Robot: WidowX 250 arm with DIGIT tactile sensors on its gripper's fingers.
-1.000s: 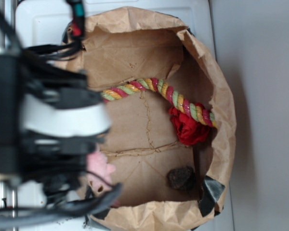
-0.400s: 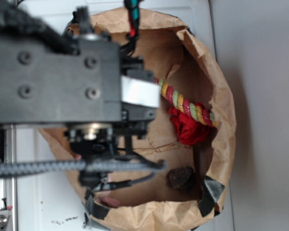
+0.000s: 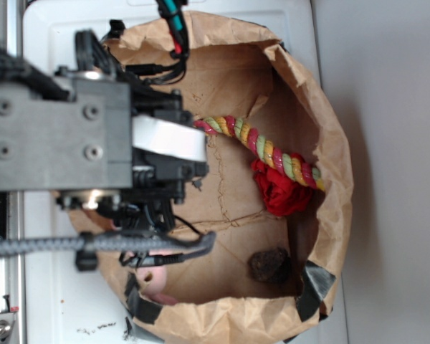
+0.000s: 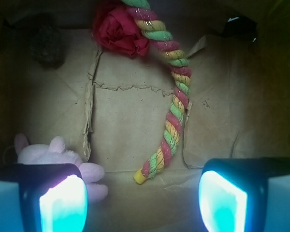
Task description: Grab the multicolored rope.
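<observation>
So my gripper (image 4: 142,203) hangs wide open over the bag (image 3: 330,143) floor, fingers either side of the near end of the rope (image 4: 171,111) (which curves away towards the red bundle (image 4: 120,30)), placed to drop and pinch it.

twisted cotton multicolored rope (image 4: 171,111), matt creased brown paper bag (image 3: 333,150), fuzzy pink plush toy (image 4: 58,154)

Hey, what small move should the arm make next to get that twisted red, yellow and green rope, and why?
Probably lower straight down onto the twisted red, yellow and green cotton rope. In the wrist view the gripper has its jaws open, and the rope's near end lies on the brown paper bag's floor roughly between them, clear of the pink plush toy.
</observation>
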